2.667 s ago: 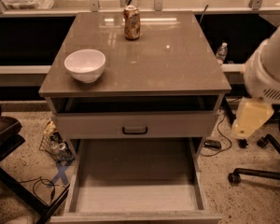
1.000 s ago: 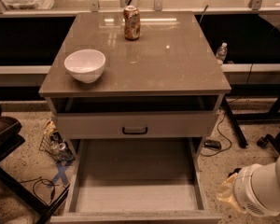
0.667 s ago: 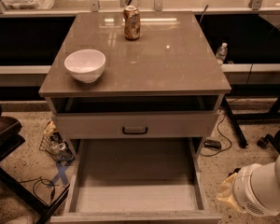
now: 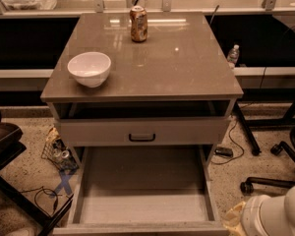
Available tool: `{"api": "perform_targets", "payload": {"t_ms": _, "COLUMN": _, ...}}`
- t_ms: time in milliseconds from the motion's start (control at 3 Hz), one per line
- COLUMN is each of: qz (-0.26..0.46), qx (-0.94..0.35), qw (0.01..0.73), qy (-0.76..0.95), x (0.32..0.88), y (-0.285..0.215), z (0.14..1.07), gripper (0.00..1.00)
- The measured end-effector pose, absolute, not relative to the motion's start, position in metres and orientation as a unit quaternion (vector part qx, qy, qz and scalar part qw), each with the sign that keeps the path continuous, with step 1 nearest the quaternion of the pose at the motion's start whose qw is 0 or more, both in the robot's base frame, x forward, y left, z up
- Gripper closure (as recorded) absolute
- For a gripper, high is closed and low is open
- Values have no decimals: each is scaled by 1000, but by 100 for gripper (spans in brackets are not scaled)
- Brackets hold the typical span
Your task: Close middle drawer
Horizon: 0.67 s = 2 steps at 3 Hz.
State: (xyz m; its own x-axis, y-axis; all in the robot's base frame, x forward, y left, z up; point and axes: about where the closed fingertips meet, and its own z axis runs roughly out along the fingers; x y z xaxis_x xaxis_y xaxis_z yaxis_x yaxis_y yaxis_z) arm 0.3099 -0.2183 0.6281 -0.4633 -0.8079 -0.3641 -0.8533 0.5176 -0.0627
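The middle drawer (image 4: 142, 200) sat pulled right out, nothing closed yet; the gripper (image 4: 235, 219) hung low beside its front corner, grip state impossible to tell

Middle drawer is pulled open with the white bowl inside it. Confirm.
No. The camera view shows the middle drawer pulled open, but the white bowl sits on the cabinet top. The gripper is at lower right, near the drawer's front corner.

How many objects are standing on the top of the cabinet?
2. A white bowl near the front left edge, a can at the back centre. Nothing seems hidden. The middle drawer below is open; the gripper is at lower right.
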Motion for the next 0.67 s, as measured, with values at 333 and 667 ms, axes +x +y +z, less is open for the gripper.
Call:
{"api": "perform_targets", "payload": {"t_ms": 333, "qz": 98, "qx": -486, "qw": 222, "qy": 840, "x": 306, "y": -229, "z": 561, "gripper": 100}}
{"api": "perform_targets", "payload": {"t_ms": 667, "qz": 129, "qx": -481, "qw": 255, "qy": 829, "x": 304, "y": -235, "z": 526, "gripper": 100}}
